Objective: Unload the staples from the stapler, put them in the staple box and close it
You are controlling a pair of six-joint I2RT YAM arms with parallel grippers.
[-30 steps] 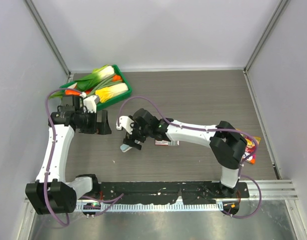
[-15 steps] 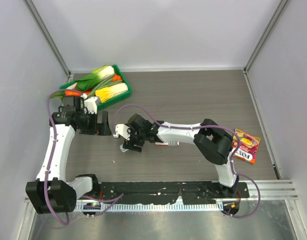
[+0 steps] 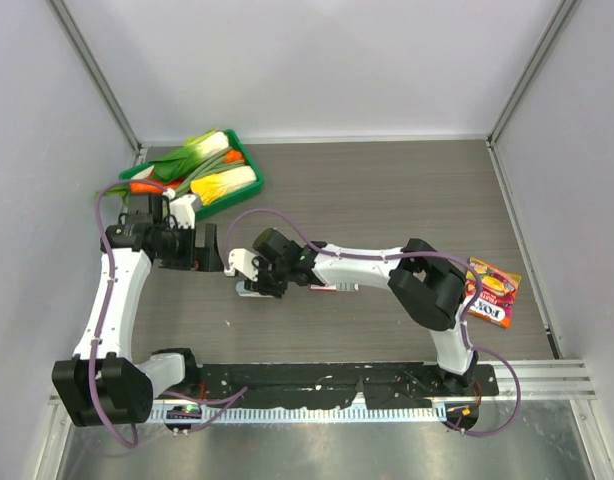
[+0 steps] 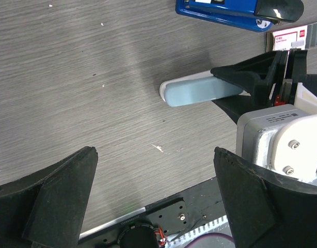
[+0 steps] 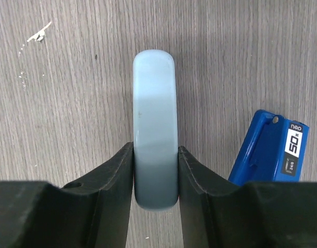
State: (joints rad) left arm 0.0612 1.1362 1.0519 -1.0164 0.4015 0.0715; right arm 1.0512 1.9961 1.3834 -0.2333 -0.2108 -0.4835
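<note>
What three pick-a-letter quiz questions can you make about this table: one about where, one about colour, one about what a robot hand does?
1. Where is the snack packet? A) by the table's right edge B) far left corner C) the middle
2. What colour is the vegetable tray? A) red B) green C) white
3. What is the right gripper doing? A) hanging open in the air B) holding the packet C) pinching the stapler
Answers: 1 A, it lies near the right edge; 2 B, its rim is green; 3 C, its fingers press both sides of the pale stapler.
</note>
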